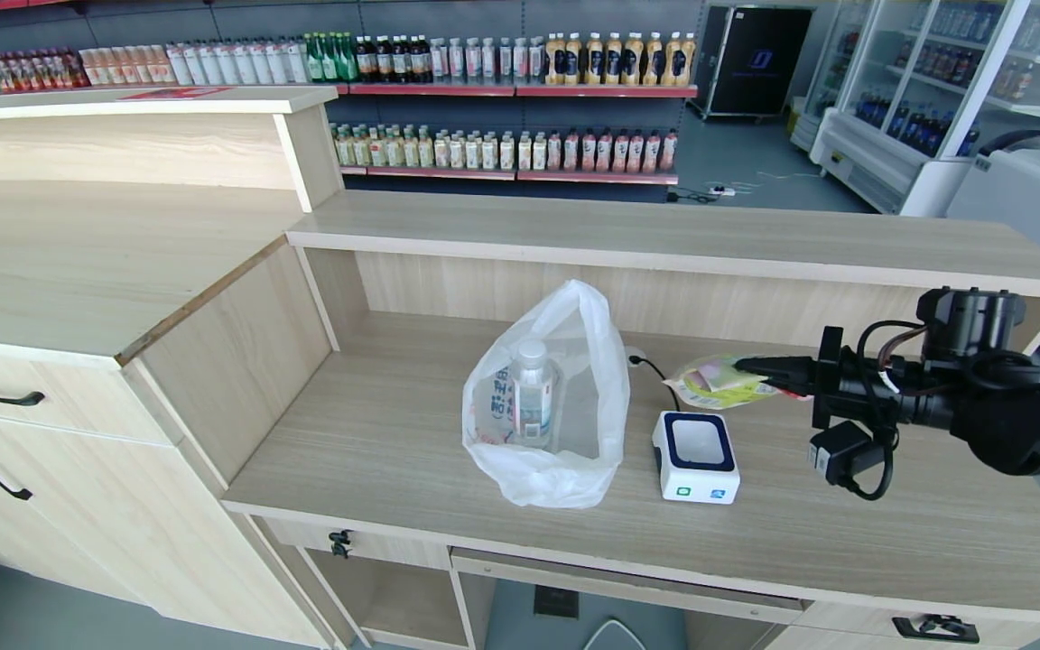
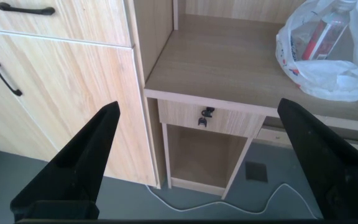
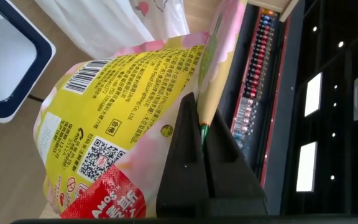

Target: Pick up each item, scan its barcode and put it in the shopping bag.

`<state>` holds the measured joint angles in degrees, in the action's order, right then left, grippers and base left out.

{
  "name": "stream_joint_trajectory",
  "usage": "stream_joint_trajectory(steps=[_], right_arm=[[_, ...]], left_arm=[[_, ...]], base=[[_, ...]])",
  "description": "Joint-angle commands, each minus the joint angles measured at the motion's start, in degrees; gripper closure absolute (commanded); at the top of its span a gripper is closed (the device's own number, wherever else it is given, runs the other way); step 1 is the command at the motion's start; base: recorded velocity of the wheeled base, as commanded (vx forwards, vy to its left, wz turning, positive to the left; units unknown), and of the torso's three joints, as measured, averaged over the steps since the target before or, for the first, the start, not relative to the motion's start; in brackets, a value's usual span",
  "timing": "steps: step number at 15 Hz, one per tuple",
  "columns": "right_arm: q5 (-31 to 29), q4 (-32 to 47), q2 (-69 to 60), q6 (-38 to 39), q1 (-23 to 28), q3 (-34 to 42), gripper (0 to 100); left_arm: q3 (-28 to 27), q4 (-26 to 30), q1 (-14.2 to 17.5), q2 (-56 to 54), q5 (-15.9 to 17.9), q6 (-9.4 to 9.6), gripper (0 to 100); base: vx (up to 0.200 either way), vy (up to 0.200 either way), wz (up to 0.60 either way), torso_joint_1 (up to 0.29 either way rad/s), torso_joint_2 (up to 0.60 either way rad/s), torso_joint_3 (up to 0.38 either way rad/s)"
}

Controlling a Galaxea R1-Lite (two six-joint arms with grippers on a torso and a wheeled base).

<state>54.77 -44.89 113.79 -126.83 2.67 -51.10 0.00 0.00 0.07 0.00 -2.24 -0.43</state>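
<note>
Grips yellow-and-pink plastic snack pouch [image 1: 720, 382] tight in right pincer [image 1: 759, 366] above light wooden bench [image 1: 394, 433], near white scanner box [image 1: 696, 456]; spreads left pincer [image 2: 199, 106] wide, empty.

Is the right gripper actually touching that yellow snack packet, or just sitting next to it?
Touching. The right wrist view shows the right gripper shut on the edge of the snack packet, pinching it.
</note>
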Motion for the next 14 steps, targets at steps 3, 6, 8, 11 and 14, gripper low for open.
stream_joint_trajectory(steps=[3,6,8,11,14], right_arm=[[0.95,-0.03,2.84,-0.96,0.14,-1.1,100],[0.95,-0.11,4.07,-1.93,0.14,-3.21,100],[0.86,-0.11,4.34,-2.02,0.23,-4.0,100],[0.86,-0.11,5.13,-5.01,0.32,-4.36,100],[0.95,-0.11,6.01,-6.76,0.32,-4.36,100]], left_arm=[[0.0,0.0,0.01,0.0,-0.04,-0.01,0],[0.0,0.0,0.01,0.0,-0.04,-0.01,0],[0.0,0.0,0.01,0.0,-0.04,-0.01,0],[0.0,0.0,0.01,0.0,-0.04,-0.01,0],[0.0,0.0,0.01,0.0,-0.04,-0.01,0]], base=[[0.0,0.0,0.0,0.0,0.0,0.0],[0.0,0.0,0.0,0.0,0.0,0.0],[0.0,0.0,0.0,0.0,0.0,0.0],[0.0,0.0,0.0,0.0,0.0,0.0],[0.0,0.0,0.0,0.0,0.0,0.0]])
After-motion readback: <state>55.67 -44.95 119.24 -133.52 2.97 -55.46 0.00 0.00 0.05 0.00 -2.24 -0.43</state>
